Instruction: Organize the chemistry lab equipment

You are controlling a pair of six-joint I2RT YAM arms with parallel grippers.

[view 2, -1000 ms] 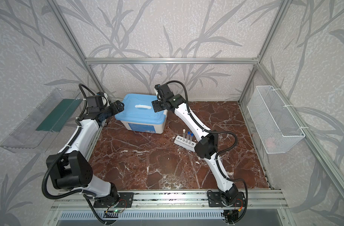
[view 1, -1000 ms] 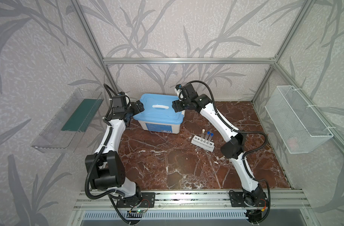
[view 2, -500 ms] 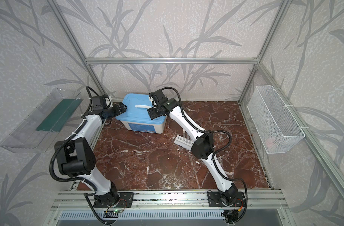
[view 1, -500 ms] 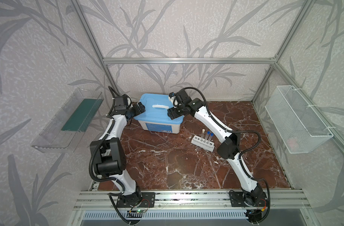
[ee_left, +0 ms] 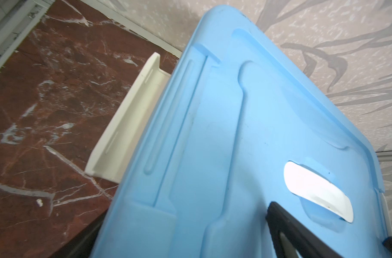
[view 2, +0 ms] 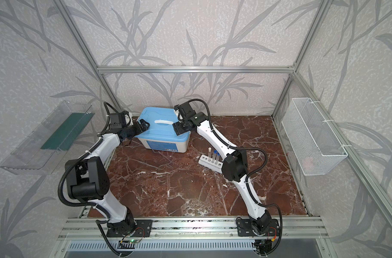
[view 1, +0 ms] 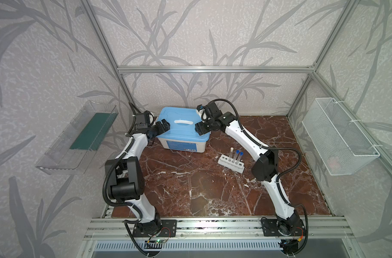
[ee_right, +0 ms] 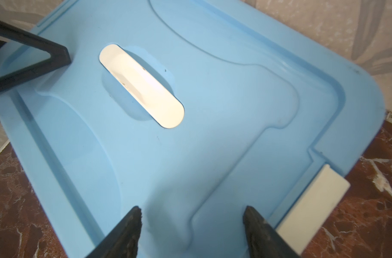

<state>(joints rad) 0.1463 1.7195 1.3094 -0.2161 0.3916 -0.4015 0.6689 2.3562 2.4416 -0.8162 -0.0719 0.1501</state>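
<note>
Nearest us on the marble table [view 1: 190,189], we see three capped test tubes [view 1: 236,156] standing upright in the white rack [view 1: 226,163], one white-capped and two blue-capped. Farther back sits the bin [view 1: 181,144] with its blue lid [view 1: 179,130] on. There we find the left gripper [view 1: 164,126] spread wide at the lid's end with one finger above it, and the right gripper [ee_right: 191,212] spread apart just over the lid, pinching nothing.
</note>
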